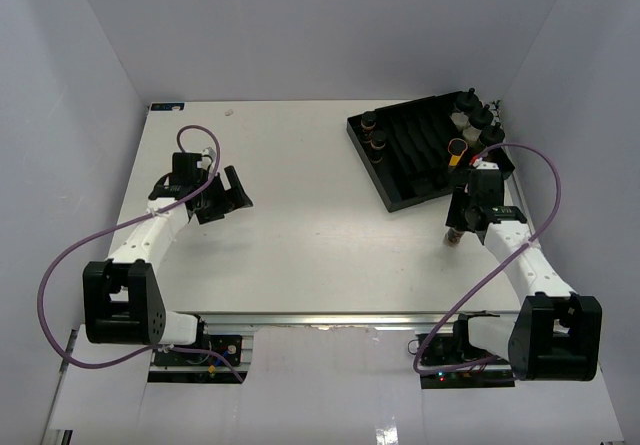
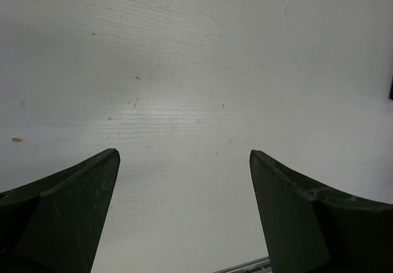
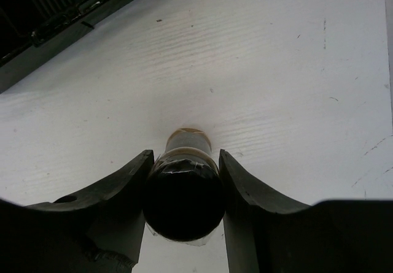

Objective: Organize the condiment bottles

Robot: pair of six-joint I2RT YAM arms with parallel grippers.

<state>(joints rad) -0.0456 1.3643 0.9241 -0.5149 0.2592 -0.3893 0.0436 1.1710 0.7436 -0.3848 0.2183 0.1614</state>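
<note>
Spice jar (image 3: 184, 202): upright, cap uppermost, long axis vertical over tabletop (image 3: 282, 70). Right gripper (image 3: 185, 157) pointed downward, fingers clamping the cap. Left gripper (image 2: 184, 155) fingers wide, empty.

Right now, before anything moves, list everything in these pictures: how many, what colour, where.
Table: one, white.
Tray: one, black, slotted, table's far right corner.
Tray bottles: about six, black caps, dark at its left end, whitish at its right.
Yellow bottle: one, tray's right part.
Held bottle: one, black cap, upright, beside tray.
Cables: two, purple, one per arm.
Left gripper: one, black, open over the table.
Right gripper: one, black, shut on the held bottle.
</note>
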